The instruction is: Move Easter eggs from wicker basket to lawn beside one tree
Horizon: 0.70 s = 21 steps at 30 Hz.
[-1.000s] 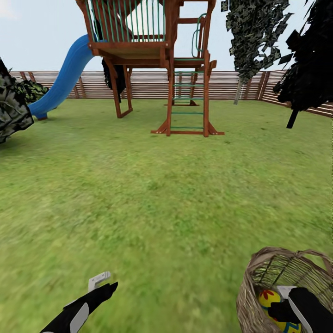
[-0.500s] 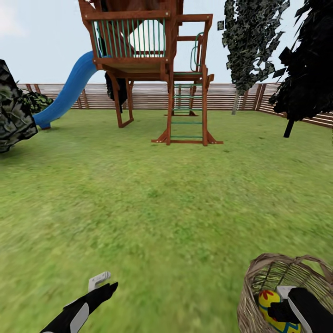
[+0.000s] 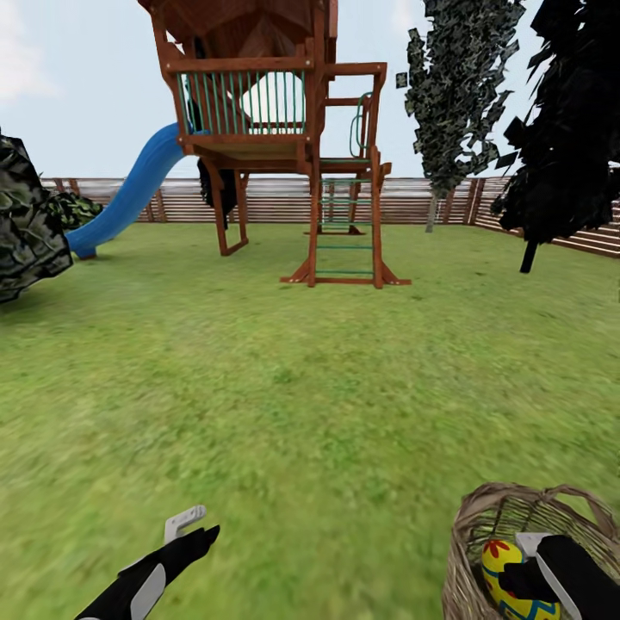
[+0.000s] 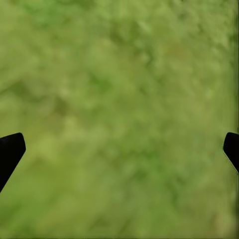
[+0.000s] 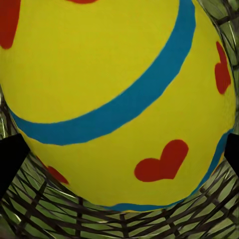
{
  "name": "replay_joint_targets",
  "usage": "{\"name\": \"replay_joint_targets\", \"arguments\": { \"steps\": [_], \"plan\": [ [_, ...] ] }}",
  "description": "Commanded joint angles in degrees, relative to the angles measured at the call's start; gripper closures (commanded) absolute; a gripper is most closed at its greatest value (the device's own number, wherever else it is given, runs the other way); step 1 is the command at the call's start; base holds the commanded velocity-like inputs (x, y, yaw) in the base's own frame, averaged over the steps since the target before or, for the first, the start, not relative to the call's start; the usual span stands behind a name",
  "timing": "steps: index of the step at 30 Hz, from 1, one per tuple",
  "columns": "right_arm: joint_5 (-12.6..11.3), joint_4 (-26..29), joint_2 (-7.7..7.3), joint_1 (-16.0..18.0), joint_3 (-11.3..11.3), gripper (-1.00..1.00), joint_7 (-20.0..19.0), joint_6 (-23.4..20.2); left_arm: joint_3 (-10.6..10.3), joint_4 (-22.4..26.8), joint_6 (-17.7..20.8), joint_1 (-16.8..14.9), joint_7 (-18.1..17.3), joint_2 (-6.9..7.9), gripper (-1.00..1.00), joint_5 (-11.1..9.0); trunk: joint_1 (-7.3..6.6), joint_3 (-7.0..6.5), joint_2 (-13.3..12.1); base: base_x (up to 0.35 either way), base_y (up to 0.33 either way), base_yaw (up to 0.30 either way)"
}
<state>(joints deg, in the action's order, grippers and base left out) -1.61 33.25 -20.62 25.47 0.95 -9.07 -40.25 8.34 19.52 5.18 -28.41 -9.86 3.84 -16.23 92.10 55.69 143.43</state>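
Bright, flat daylight with no cast shadows; the lawn (image 3: 284,387) renders soft and blurred close up

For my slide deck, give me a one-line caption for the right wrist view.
Right pincer closed on a yellow Easter egg inside the wicker basket.

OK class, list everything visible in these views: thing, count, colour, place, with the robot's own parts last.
Easter egg: one, yellow with blue bands and red spots, in the basket.
Wicker basket: one, grey-brown, near right on the lawn.
Lawn: green, throughout.
Play tower: one, brown wood, far centre.
Slide: one, blue, left of tower.
Fence: brown slats, at back.
Black tree: one, far right.
Left gripper: black, open over grass.
Right gripper: black, astride the egg.
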Motion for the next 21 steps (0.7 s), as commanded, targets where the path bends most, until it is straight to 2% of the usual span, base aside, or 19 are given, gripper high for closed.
{"name": "replay_joint_targets", "arguments": {
  "steps": [1, 16, 21],
  "plan": [
    [-0.15, 0.08, -0.04, 0.01, 0.1, 1.0, -0.07, -0.27, 0.36, 0.08, 0.53, 0.01, -0.34, -0.05, -1.0, -0.48, -0.04, -0.17, 0.01, 0.0, 0.0, -0.002],
    [-0.15, 0.1, -0.04, 0.01, 0.1, 1.0, -0.07, -0.27, 0.28, -0.71, 0.53, -0.03, -0.34, -0.06, -1.0, -0.47, -0.42, -3.5, -0.2, 0.0, 0.0, 0.0],
    [-0.15, 0.09, -0.04, 0.01, 0.06, 1.0, -0.07, -0.27, 0.34, -0.71, 0.61, 0.0, -0.39, 0.01, -1.0, -0.49, -1.52, -4.39, -2.2, -0.123, 0.0, 0.0]
  ]
}}
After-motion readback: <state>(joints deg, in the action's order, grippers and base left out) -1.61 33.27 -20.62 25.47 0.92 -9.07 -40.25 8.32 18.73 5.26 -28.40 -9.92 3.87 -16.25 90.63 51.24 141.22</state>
